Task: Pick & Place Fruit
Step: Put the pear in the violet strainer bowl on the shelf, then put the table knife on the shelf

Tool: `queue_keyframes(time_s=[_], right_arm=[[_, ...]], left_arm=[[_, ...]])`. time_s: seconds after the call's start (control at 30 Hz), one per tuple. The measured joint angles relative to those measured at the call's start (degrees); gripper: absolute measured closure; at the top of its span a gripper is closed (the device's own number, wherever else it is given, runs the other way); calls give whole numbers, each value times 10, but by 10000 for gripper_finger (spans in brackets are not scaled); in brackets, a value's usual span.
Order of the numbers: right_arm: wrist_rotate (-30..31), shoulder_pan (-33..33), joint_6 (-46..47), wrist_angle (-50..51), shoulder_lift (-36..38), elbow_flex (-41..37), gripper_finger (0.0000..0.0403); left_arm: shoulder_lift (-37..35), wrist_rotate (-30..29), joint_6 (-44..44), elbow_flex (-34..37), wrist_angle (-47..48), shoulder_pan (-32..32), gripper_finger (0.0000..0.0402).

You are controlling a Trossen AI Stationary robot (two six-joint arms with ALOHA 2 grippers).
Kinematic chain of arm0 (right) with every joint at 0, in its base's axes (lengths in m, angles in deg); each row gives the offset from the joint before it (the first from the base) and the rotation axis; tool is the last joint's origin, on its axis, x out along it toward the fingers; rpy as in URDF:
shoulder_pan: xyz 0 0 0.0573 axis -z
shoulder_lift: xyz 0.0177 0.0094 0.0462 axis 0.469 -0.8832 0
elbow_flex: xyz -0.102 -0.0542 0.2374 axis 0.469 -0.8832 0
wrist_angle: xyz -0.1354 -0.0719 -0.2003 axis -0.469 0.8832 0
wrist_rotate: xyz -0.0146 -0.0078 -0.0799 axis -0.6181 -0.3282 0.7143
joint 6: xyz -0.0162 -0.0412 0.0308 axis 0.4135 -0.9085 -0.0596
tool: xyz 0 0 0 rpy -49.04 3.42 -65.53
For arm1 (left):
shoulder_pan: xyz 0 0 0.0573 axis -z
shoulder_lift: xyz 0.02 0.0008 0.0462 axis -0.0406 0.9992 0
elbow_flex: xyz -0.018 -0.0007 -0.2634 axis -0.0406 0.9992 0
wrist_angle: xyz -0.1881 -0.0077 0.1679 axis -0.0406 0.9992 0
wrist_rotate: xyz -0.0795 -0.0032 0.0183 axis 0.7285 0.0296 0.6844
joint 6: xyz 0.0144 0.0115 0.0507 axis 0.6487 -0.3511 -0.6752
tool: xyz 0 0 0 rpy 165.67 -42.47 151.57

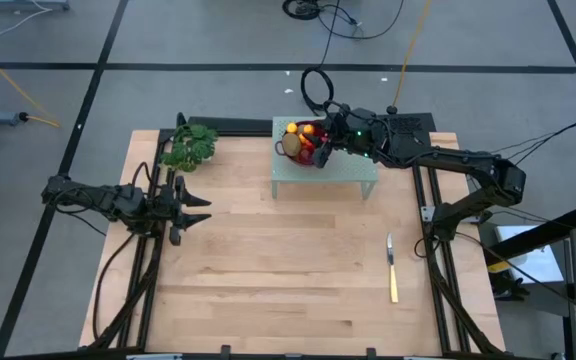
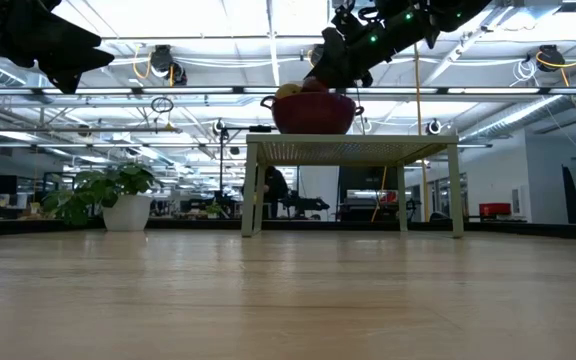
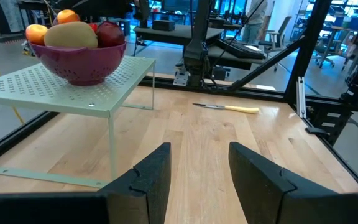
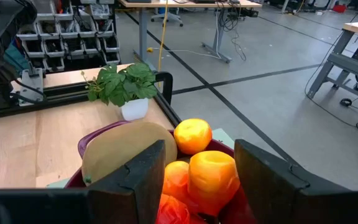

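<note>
A dark red bowl (image 1: 290, 150) (image 3: 79, 62) heaped with fruit stands on a small pale green perforated stand (image 1: 353, 170) (image 3: 55, 87) at the table's far middle. In it lie a tan oval (image 4: 123, 152), an orange (image 4: 192, 135) and an orange-red piece (image 4: 211, 177). My right gripper (image 1: 320, 140) (image 4: 201, 168) hovers open just over the bowl, one finger on either side of the orange-red piece. My left gripper (image 1: 196, 210) (image 3: 201, 162) waits open above the table's left side, nothing between its fingers. My right gripper comes at the bowl almost level from the table's right. The orange-red piece (image 4: 229, 180) rests on the other fruit in the bowl, close beside one finger (image 4: 260, 180). Whether that finger touches it, I cannot tell.
A potted green plant (image 1: 190, 148) (image 4: 123, 87) stands at the table's far left. A slim yellow-handled knife (image 1: 392, 268) (image 3: 225, 107) lies on the wood at the right. Bare wood stretches across the middle and near side (image 1: 288, 280).
</note>
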Motion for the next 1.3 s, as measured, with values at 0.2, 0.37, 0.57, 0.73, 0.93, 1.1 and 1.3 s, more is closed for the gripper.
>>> queue_keyframes(time_s=[0.2,0.37,0.57,0.73,0.93,1.1,1.3], right_arm=[[1,-4,1,0,0,0,216],[3,-12,-1,0,11,0,216],[48,-31,-12,18,41,0,216],[50,-55,-10,38,69,0,216],[80,-105,7,120,108,0,218],[110,-157,97,202,137,0,234],[124,-224,210,310,167,0,254]], left_arm=[[0,0,0,0,0,0,240],[0,0,0,0,0,0,240],[0,0,0,0,0,0,240],[0,0,0,0,0,0,240],[0,0,0,0,0,0,240],[0,0,0,0,0,0,240],[0,0,0,0,0,0,240]])
